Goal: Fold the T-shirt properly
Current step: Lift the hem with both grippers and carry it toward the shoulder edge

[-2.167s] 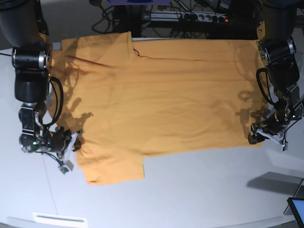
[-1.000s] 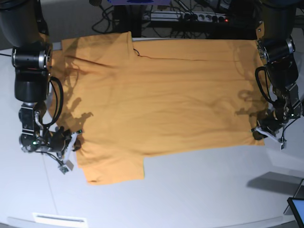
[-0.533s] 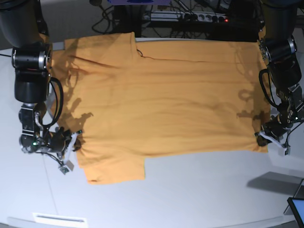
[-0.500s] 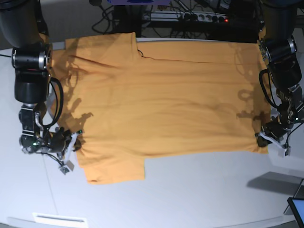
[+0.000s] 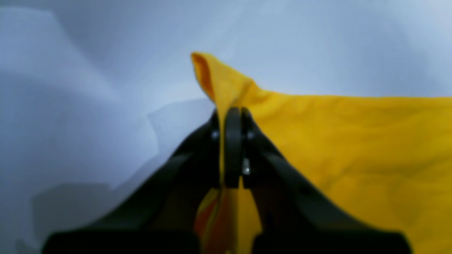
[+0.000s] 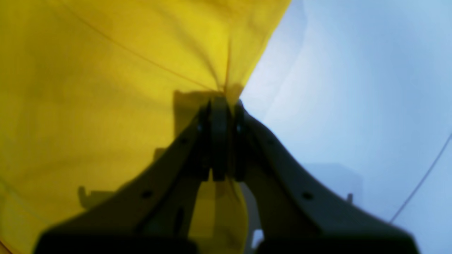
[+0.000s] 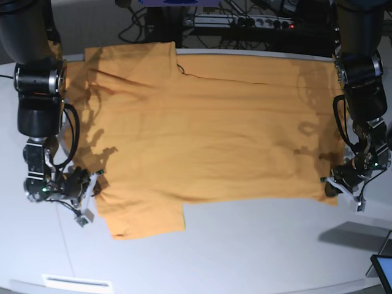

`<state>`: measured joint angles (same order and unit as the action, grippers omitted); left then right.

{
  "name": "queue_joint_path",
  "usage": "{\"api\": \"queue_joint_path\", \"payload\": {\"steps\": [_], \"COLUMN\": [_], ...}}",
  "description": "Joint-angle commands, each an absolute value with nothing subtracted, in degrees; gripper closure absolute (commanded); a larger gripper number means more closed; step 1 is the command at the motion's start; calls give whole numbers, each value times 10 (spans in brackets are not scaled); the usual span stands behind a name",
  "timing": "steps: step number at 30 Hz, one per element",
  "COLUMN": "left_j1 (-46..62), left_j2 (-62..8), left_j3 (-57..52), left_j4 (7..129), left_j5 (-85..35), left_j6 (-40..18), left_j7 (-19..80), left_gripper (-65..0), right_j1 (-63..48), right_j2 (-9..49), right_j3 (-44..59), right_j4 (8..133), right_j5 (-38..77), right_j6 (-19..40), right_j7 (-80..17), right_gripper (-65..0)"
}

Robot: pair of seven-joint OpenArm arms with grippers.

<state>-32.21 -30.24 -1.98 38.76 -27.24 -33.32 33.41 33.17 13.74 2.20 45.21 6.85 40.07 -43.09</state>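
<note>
Nearest the front edge of the pale grey table (image 7: pixel 245 251), one short sleeve of the T-shirt (image 7: pixel 208 128) was seen jutting toward the camera at the lower left of the base view, its hem lying flat and square. Behind it, the garment was spread across the tabletop as a broad orange-yellow sheet, plain and unprinted, with shallow wrinkles and the shadows of the arms thrown over both ends. At that view's left, the right gripper (image 7: pixel 95 184) was clenched on the shirt's edge beside the sleeve; in the right wrist view the black jaws were pressed together on a pinch of yellow cloth (image 6: pixel 222 102), from which creases fanned outward. At that view's right, the left gripper (image 7: pixel 334 187) was likewise clamped on the near corner of the hem; in the left wrist view a small peak of fabric (image 5: pixel 229 106) was raised between the closed jaws, while the rest of the cloth lay level on the table. Farther back, the second sleeve was laid close to the table's far edge. Beyond that edge, a power strip (image 7: pixel 257 22) and dark cables were visible. No brand, label or legible writing could be made out on the shirt or elsewhere.
</note>
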Motion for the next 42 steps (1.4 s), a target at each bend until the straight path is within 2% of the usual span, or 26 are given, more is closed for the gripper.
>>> {"api": "queue_joint_path", "payload": {"steps": [1, 13, 21, 42], "left_j1": [-345, -344, -293, -202], "left_j2": [-316, -320, -321, -346], "left_j3": [-19, -22, -24, -46], "left_j4": [398, 400, 480, 593], "left_j5": [-284, -284, -284, -288], "left_j6": [-337, -337, -337, -337], "left_j7": [318, 318, 324, 328], "left_gripper": [0, 0, 0, 0], "right_j1": [354, 353, 320, 276], "right_j2": [144, 153, 163, 164], "right_j3": [22, 22, 22, 27], "right_j4": [458, 515, 569, 673], "right_j5": [69, 69, 69, 69], "right_j6": [400, 400, 400, 400], "right_j7": [-420, -425, -445, -498], "right_gripper": [-3, -3, -3, -3]}}
